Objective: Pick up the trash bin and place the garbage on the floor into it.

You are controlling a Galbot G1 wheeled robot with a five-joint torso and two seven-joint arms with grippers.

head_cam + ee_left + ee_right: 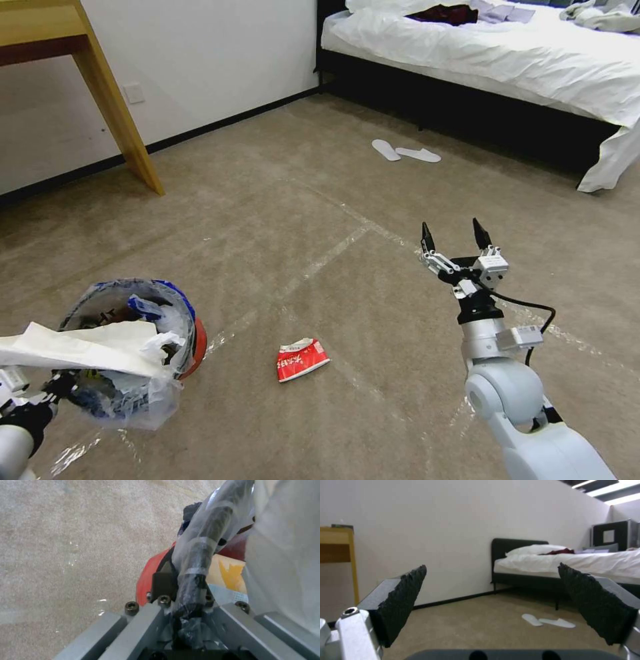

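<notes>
The left tool (pixel 186 597) grips the rim of the bin (pixel 195 347), holding it tilted. The right tool (pixel 453 235) hangs wide open above the floor (pixel 267 220), well beyond a red wrapper (pixel 301 359).

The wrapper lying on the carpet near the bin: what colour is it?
The wrapper is red with a white edge and white lettering, clearest in the head view.

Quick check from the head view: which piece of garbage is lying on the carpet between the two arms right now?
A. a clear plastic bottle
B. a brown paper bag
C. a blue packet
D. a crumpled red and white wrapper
D: a crumpled red and white wrapper lies on the floor, between the trash bin held by the left end effector and the open, raised right end effector.
</notes>
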